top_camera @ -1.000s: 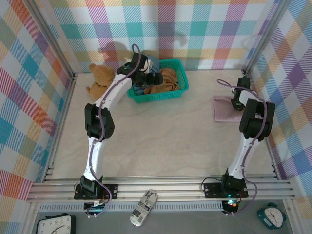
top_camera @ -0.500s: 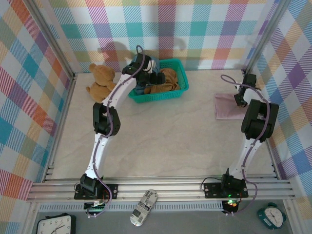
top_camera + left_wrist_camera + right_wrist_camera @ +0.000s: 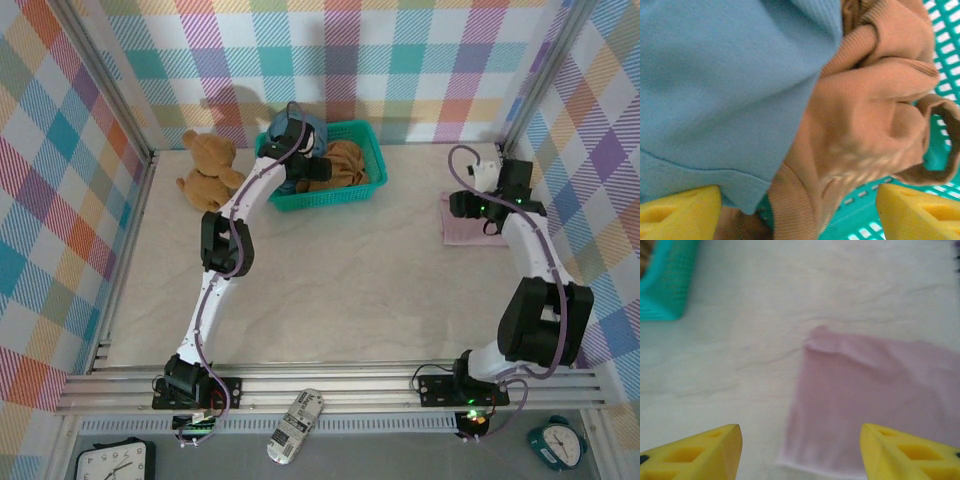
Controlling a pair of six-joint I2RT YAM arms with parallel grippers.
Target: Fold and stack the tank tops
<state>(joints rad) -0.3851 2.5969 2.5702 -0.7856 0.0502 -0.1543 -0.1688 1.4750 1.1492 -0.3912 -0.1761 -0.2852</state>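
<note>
The ochre brown top (image 3: 865, 110) and slate blue top (image 3: 715, 75) sit bunched in the teal basket (image 3: 372, 150). They're light, floppy ribbed cloth, so I'd pinch a raised fold or a strap hem. The pink top (image 3: 875, 385) lies folded on the right of the table (image 3: 330, 270). The left gripper (image 3: 800, 212) hovers right over the pile, fingers spread wide. Compared with a second ago, the right gripper (image 3: 802, 455) has let go of the pink one and backed off, fingers apart, and the left arm has reached further over the basket.

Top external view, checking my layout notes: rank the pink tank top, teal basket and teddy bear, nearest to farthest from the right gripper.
1. pink tank top, right side, by the right gripper.
2. teal basket, back centre.
3. teddy bear, back left.
</note>
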